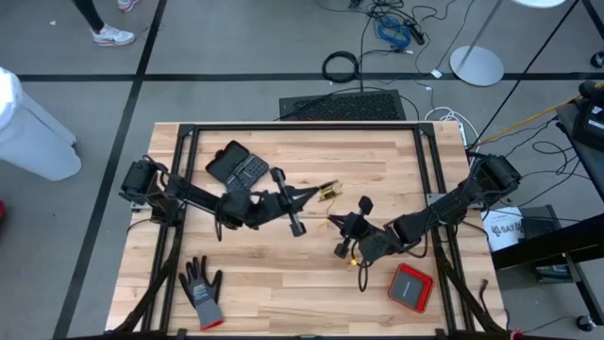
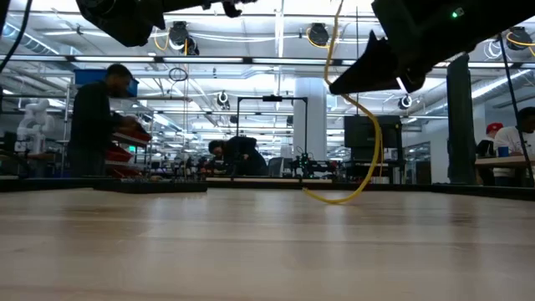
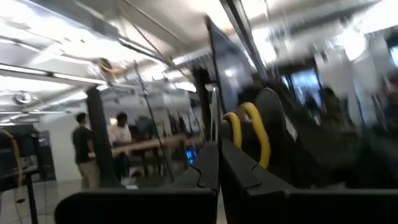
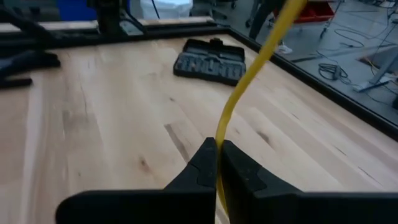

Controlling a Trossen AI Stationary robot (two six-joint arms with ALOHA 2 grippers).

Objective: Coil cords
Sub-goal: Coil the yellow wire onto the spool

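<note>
We find the yellow cord [image 4: 249,74] held off the table between both arms, near the middle of the wooden table [image 1: 283,283]. The right gripper [image 4: 217,163] has its fingers together and clamped on the cord; in the right wrist view the cord leaves the fingertips and runs up and away in one nearly straight line, over the black tool case [image 4: 210,60] lying further off on the boards. The left gripper [image 3: 219,163] is likewise closed, and the left wrist view shows two yellow strands [image 3: 249,127] arching just beyond its fingertips, so we judge it clamped on the cord as well, though the contact itself is partly hidden.

From above, the left gripper [image 1: 323,193] points toward the right arm and the right gripper [image 1: 342,247] sits a little nearer the front edge, the two near one another with a short yellow run [image 1: 330,194] visible at the left one. The low view shows the cord [image 2: 368,142] hanging from above in a slack bow whose lowest part appears to reach the table surface.

The governing relation, in our judgement, is that the cord's long axis runs from one gripper to the other, with slack below. Neither arm is nearer; both have it. Forming a loop would call for bringing the held points round one another, not for a fresh reach. The grey glove [image 1: 201,291] and red case [image 1: 411,286] lie well apart from the work.
</note>
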